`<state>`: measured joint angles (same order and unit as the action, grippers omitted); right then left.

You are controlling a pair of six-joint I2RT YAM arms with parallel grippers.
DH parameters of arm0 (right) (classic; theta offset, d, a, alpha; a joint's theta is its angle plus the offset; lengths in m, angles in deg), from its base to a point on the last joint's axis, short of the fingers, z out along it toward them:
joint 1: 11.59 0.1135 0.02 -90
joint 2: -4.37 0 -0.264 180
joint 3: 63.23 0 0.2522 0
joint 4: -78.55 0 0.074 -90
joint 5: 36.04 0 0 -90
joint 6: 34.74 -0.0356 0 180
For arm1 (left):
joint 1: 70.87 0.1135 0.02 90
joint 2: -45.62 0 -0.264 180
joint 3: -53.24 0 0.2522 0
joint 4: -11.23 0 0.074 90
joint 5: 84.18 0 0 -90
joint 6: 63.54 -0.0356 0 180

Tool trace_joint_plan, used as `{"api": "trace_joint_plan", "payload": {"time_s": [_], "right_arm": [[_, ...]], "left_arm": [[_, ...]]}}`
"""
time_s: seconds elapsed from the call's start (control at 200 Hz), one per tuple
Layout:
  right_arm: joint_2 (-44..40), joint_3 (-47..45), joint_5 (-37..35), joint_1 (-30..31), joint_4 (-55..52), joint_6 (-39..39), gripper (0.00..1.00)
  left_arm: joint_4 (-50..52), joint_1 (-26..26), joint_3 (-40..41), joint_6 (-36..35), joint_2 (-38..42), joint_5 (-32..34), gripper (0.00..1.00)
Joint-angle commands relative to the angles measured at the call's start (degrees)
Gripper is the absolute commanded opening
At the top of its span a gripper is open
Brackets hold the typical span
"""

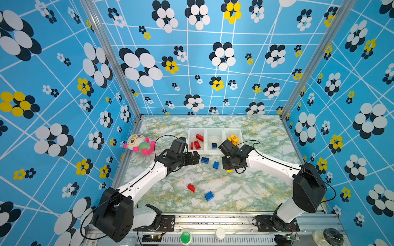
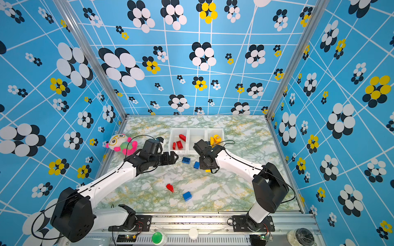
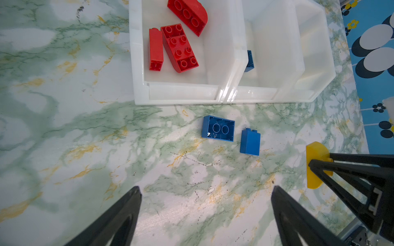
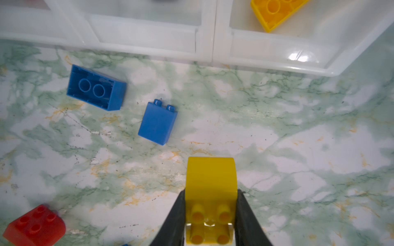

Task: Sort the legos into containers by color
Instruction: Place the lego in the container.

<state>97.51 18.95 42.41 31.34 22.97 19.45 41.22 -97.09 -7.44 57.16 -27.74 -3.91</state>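
My right arm reaches in toward the bins, its claw pointed down and clamped on a yellow brick just above the table, in front of the bins. My left arm extends inward; its claw stands wide apart and holds nothing, near the left bin.

Count:
- Bins: three, in a row.
- Red bricks: three in the left bin, one on the table.
- Blue bricks: one in the middle bin, three on the table.
- Yellow pieces: some in the right bin, number unclear.
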Motion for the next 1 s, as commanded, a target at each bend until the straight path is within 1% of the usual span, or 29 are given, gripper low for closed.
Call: {"api": "trace_joint_plan", "payload": {"time_s": [0.0,0.195,0.475,0.73,0.994], "right_arm": [[-1.73,2.07,-1.38,-2.06,-2.13,-0.69,0.20],[-0.93,4.55,-1.89,-5.91,-2.05,0.63,0.20],[3.29,10.16,-1.92,-12.16,-0.62,1.19,0.20],[9.41,15.72,-0.49,-17.02,2.44,-0.31,0.20],[18.67,22.79,0.30,-19.11,3.62,1.39,0.20]], "left_arm": [[-0.14,0.55,0.07,0.19,0.84,-1.00,0.96],[-0.10,0.60,-0.38,0.09,0.36,-1.07,0.97],[0.56,0.65,-1.64,0.07,-0.24,-0.99,0.97],[0.71,0.64,-2.45,0.22,-1.01,-1.19,0.97],[1.24,0.66,-3.01,0.37,-1.12,-0.99,0.97]]}}
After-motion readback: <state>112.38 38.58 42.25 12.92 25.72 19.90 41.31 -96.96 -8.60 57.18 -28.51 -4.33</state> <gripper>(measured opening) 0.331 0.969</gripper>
